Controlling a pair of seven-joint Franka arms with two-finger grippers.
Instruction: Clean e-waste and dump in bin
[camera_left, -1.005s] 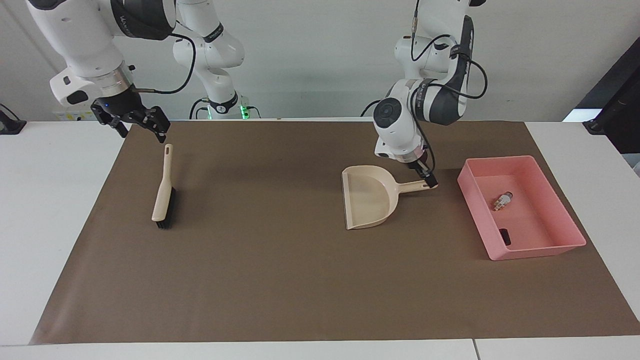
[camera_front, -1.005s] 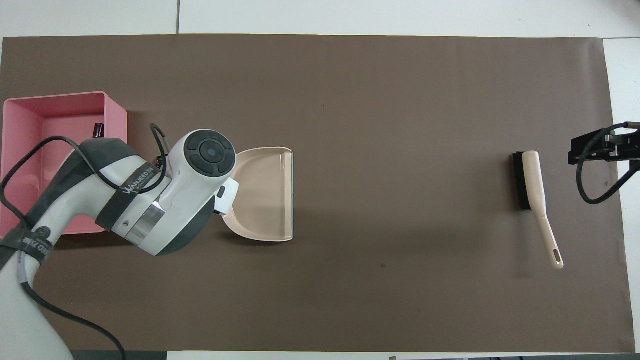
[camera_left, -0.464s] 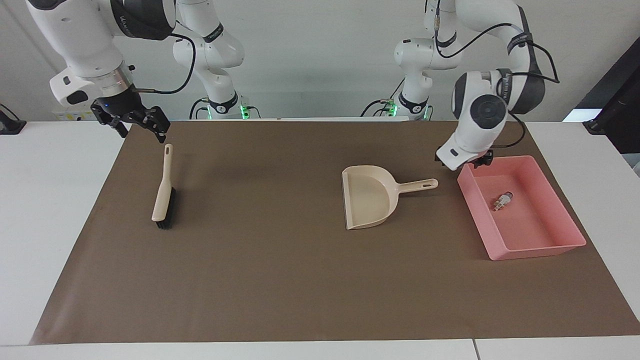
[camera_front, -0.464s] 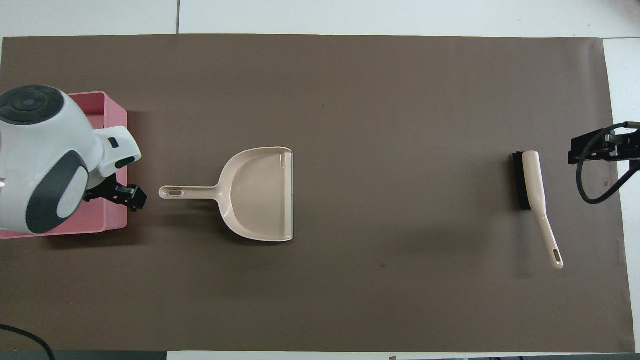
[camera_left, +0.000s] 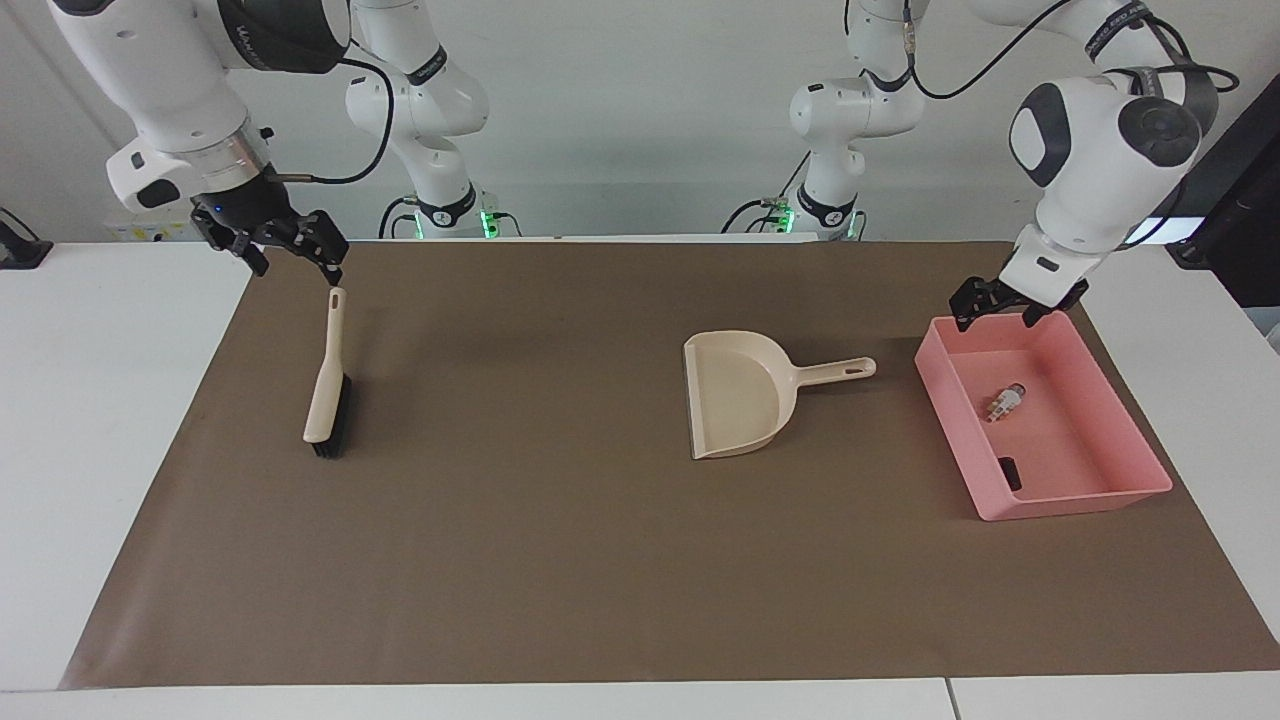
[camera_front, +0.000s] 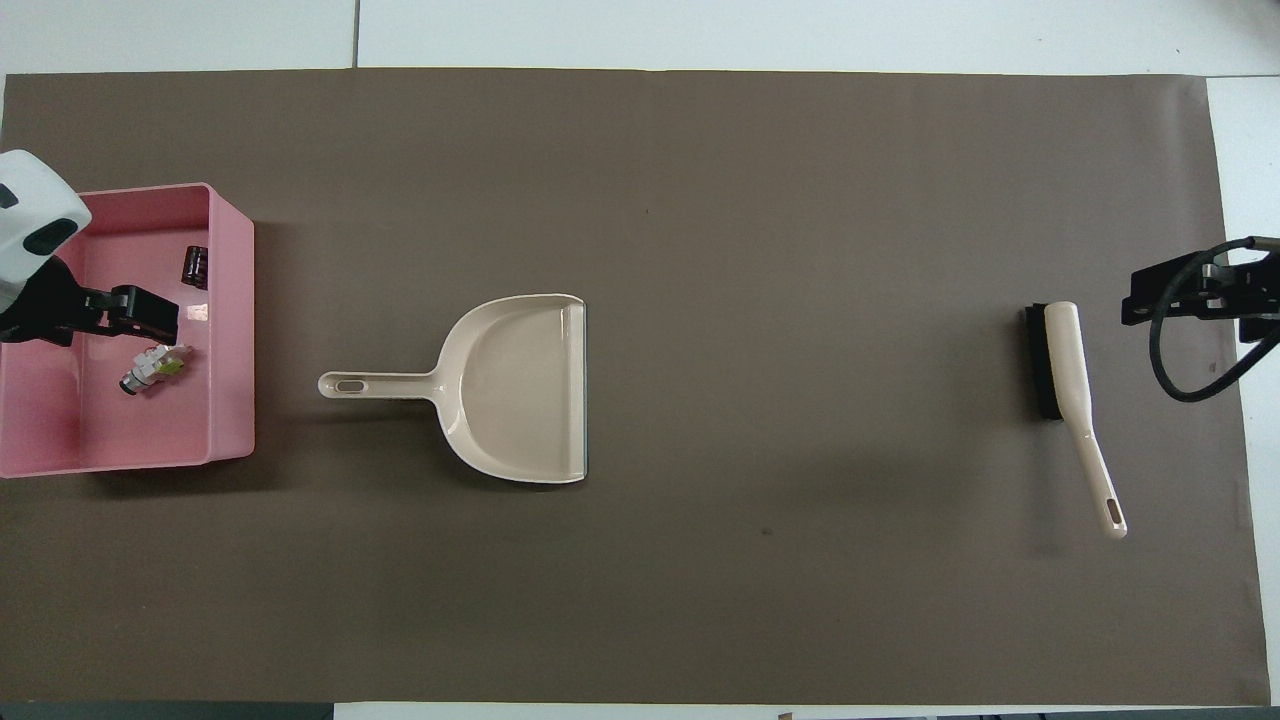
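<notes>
Pink bin (camera_left: 1120, 490) sits at the facing view's right edge, holding both e-waste bits: the whitish one (camera_left: 1004, 401) mid-tray, the black block (camera_left: 1010, 472) against a wall. The overhead view shows the white bit's green part (camera_front: 172, 368) (lost from across). The left gripper (camera_left: 1003, 308) hangs open and empty over the bin. The right gripper (camera_left: 290, 250), open, empty, is above the brush (camera_left: 327, 385). The dustpan (camera_left: 742, 392) lies mid-mat.

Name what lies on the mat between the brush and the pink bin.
Only the dustpan lies between brush and bin; the overhead view shows it.
</notes>
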